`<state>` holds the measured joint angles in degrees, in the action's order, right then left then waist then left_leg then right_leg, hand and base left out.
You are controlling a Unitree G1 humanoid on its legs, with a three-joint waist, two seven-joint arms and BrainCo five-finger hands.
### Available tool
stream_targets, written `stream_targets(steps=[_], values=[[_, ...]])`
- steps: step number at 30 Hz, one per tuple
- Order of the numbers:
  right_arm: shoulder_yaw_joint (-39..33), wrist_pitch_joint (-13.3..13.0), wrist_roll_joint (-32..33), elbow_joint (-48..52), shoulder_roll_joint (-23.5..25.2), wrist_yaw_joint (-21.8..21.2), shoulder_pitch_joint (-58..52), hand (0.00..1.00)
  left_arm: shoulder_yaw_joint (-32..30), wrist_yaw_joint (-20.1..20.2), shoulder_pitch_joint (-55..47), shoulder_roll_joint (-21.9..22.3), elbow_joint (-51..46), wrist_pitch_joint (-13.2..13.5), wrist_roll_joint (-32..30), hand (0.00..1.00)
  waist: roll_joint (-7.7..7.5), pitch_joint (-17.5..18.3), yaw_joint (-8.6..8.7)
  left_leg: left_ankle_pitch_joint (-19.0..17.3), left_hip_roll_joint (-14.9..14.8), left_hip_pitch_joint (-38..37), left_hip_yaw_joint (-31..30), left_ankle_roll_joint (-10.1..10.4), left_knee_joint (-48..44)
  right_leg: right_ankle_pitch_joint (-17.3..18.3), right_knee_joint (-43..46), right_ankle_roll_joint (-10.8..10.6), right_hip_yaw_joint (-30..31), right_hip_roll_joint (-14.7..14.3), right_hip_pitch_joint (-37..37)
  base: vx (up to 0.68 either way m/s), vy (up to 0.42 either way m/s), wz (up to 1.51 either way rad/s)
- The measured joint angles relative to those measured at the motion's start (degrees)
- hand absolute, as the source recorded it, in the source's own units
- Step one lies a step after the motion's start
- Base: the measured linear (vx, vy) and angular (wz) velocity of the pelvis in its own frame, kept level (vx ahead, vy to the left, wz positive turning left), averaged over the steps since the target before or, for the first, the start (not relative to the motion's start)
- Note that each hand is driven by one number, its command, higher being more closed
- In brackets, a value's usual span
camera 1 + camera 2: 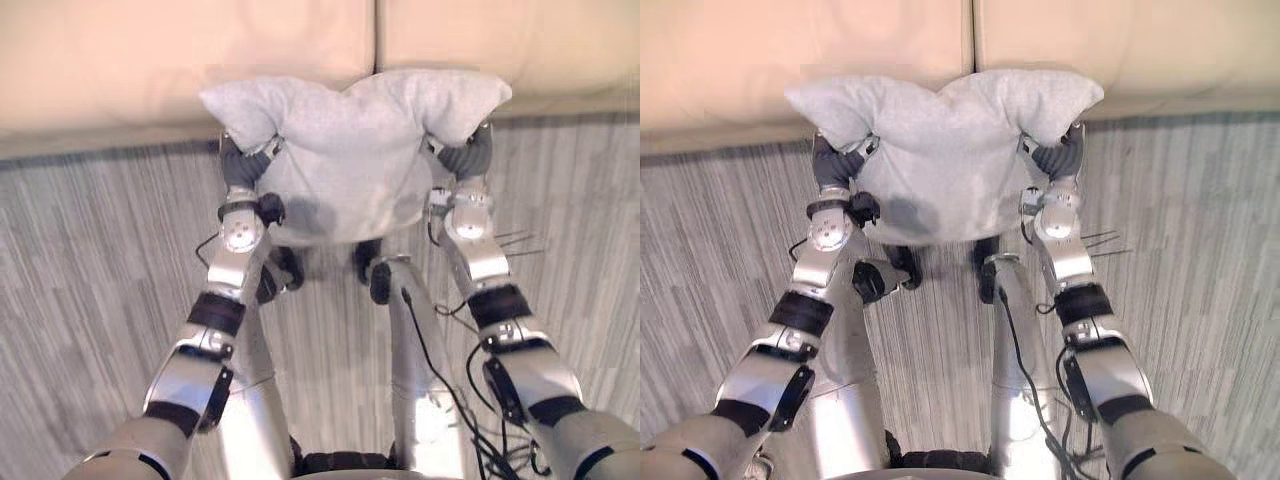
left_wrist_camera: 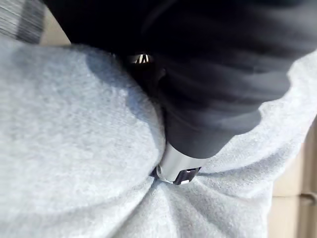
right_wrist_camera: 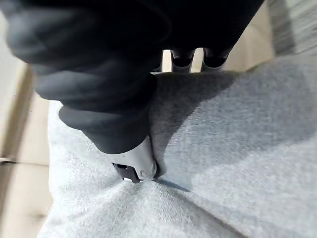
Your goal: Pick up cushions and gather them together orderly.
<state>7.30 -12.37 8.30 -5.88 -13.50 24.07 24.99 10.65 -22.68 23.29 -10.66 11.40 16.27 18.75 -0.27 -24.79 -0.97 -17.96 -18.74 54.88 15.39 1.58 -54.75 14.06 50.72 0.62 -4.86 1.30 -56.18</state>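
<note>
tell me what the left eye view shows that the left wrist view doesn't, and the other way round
Left eye view: the whole grey cushion, and the right hand gripping the upper corner opposite the left hand. It also shows the cushion held up in front of the beige sofa, above the striped grey floor.
Left wrist view: up close, the left hand's thumb dug into the fabric, creasing it.
Both: the cushion, the left hand's dark cover, and slivers of sofa and floor.

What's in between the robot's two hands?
A soft light-grey fabric cushion lies between the left hand and the right hand, each clamped on one side of it, seen in the left eye view.
</note>
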Motion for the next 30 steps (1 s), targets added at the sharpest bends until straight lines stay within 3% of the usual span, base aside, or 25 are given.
stream_targets(steps=[5, 9, 12, 17, 22, 24, 27, 28, 30], values=[[0.77, -2.97, -1.33, 9.06, 1.1, -5.27, -17.02, 1.0, 2.06, 2.83, -16.77, 1.67, -7.16, 1.9, -1.53, 1.0, 0.09, 7.5, -0.01, 1.74, 2.08, -17.24, 2.29, 1.26, 11.19, -1.33, -10.87, 0.26, -0.44, 0.17, 16.91, 0.19, 0.001, 0.08], [1.12, -3.28, -1.69, 11.1, 1.53, -9.25, -25.79, 1.0, 2.4, 6.11, -24.68, 1.53, -8.49, 2.23, -1.45, 1.0, 0.28, 12.44, 0.13, 3.75, 5.33, -28.29, 3.58, 1.84, 21.66, -2.45, -19.81, -0.7, -0.5, 1.01, 27.52, 0.26, 0.041, 0.11], [1.32, -3.28, -1.66, 8.89, 1.46, -11.94, -27.83, 1.0, 2.41, 7.7, -27.9, 0.97, -8.47, 2.25, -1.5, 1.0, 0.75, 14.24, 0.4, 8.03, 8.28, -34.96, 3.64, 1.66, 31.82, -6.44, -29.44, -1.18, -0.26, 1.25, 34.21, 0.21, 0.035, 0.04], [1.97, -3.16, -1.64, 6.27, 1.15, -14.18, -28.1, 1.0, 2.41, 8.58, -30.97, -0.22, -8.7, 2.27, -1.74, 1.0, 1.32, 15.96, 0.4, 9.87, 10.1, -42.69, 4.27, 1.99, 40.42, -10.6, -37.94, -1.69, 1.35, 0.67, 41.28, 0.12, 0.043, -0.14], [2.03, -3.16, -1.67, 6.1, 1.03, -14.29, -27.47, 1.0, 2.44, 8.89, -32.35, -0.27, -8.87, 2.25, -3.22, 1.0, 1.23, 16.76, 0.24, 8.65, 11.28, -45.7, 5.4, 1.11, 40.73, -11.22, -36.27, -2.4, 4.55, 0.85, 41.87, 0.04, 0.084, -0.32], [2.03, -3.15, -1.68, 3.95, 0.75, -14.28, -26.65, 1.0, 2.59, 9.04, -32.45, -0.18, -8.86, 1.7, -3.8, 1.0, 1.16, 16.7, 0.6, 5.73, 11.32, -47.48, 5.48, 0.93, 39.25, -9.27, -27.75, -5.35, 5.7, 1.41, 39.65, -0.02, 0.079, -0.2], [2.49, -2.98, -1.95, 1.67, 0.72, -14.28, -26.62, 1.0, 2.68, 9.35, -33.4, -0.52, -8.85, 1.53, -4.55, 1.0, 0.63, 16.43, 1.28, 2.98, 12.56, -50.44, 5.58, -0.33, 38.04, -9.11, -11.93, -7.4, 6.42, 3.32, 33.76, -0.02, 0.074, 0.01], [3.27, -2.67, -2.06, 1.14, 0.58, -14.28, -26.67, 1.0, 2.66, 9.33, -33.81, -1.12, -8.83, 1.47, -4.88, 1.0, 0.49, 16.48, 2.0, 2.26, 12.9, -51.31, 5.33, 0.05, 38.16, -6.91, -9.63, -5.31, 5.55, 4.01, 31.63, 0.04, 0.03, 0.12], [4.02, -2.65, -2.07, 0.76, 0.48, -14.28, -26.61, 1.0, 2.59, 9.3, -33.64, -1.78, -8.83, 1.48, -4.88, 1.0, 0.2, 16.61, 2.1, 2.1, 12.92, -51.52, 5.02, 0.04, 38.55, -5.85, -13.79, -4.99, 4.26, 4.21, 29.58, 0.09, -0.002, 0.15]])
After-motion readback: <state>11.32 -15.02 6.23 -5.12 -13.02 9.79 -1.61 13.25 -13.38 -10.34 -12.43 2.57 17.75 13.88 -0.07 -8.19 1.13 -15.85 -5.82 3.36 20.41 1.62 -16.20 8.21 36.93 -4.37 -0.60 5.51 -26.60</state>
